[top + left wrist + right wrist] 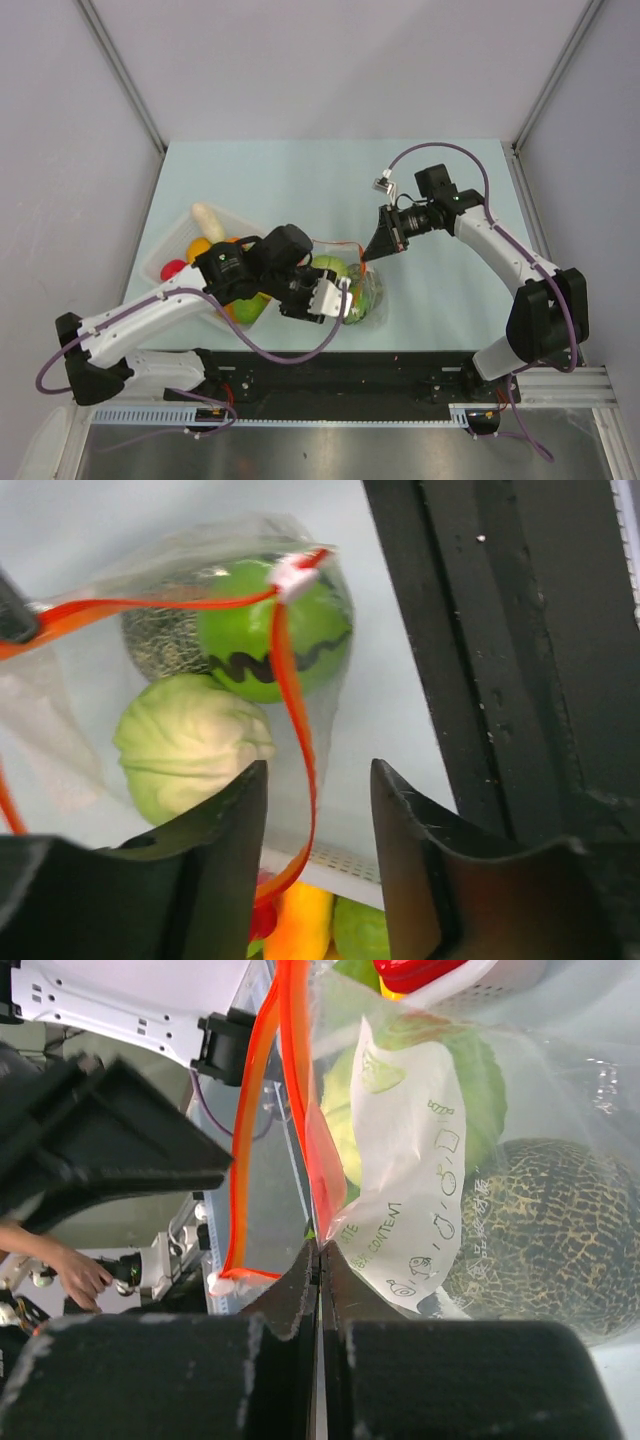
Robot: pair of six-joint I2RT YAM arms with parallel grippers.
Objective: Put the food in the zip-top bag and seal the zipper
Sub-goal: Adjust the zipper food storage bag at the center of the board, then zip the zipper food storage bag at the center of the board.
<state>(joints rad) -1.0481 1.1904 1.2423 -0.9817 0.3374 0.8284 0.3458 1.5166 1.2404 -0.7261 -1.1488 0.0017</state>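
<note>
Three pieces of food were already bagged: on the pale surface (450, 200), just right of the clear tray (160, 262), the zip-top bag (372, 300) held the mottled grey-green ball (160, 640), the pale cabbage head (185, 745) and the smaller green fruit (300, 640), crowded against one another. The orange-red zipper (295, 730) hung slack and gaping, its white end piece (290, 572) up by the fruit. Sealing looked like the step in hand. It would go best with the mouth pulled taut and both strips lined up before any pinch travelled along them. The right fingers (450, 1380) were clenched on the bag's zipper strip at the mouth. The left fingers (215, 880) stood apart with a clear gap, the zipper passing between them ungripped.
</note>
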